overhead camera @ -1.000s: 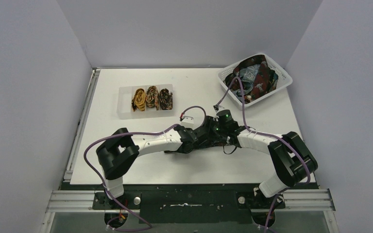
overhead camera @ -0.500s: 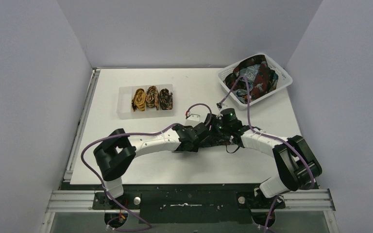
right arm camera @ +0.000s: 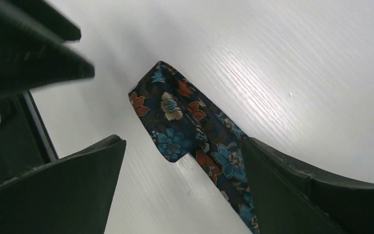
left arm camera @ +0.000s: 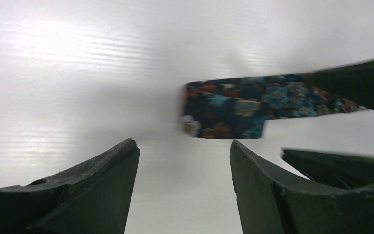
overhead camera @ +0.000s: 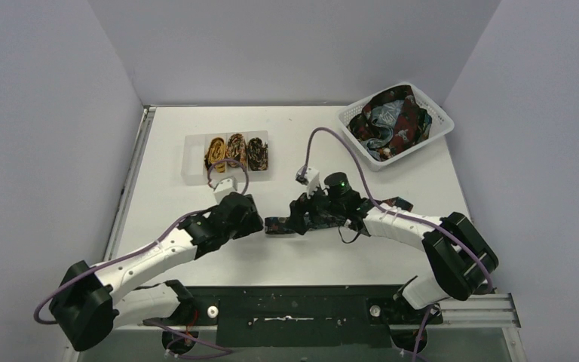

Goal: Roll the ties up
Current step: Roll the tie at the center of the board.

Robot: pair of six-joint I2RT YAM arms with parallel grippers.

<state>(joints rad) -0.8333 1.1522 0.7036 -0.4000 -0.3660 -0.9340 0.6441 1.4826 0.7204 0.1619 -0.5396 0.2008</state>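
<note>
A dark navy tie (overhead camera: pixel 279 225) with blue and orange flowers lies flat on the white table, its free end folded over. It shows in the left wrist view (left arm camera: pixel 243 106) and the right wrist view (right arm camera: pixel 185 124). My left gripper (overhead camera: pixel 260 225) is open and empty, just left of the tie's end (left arm camera: pixel 184 146). My right gripper (overhead camera: pixel 298 219) is open and low over the tie, with the strip running under its right finger (right arm camera: pixel 292 190). Three rolled ties (overhead camera: pixel 236 151) sit in a clear tray (overhead camera: pixel 192 162).
A white lattice basket (overhead camera: pixel 437 124) at the back right holds a heap of loose ties (overhead camera: pixel 390 121). Purple cables loop above both wrists. The table's left rail runs along the left edge (overhead camera: pixel 132 181).
</note>
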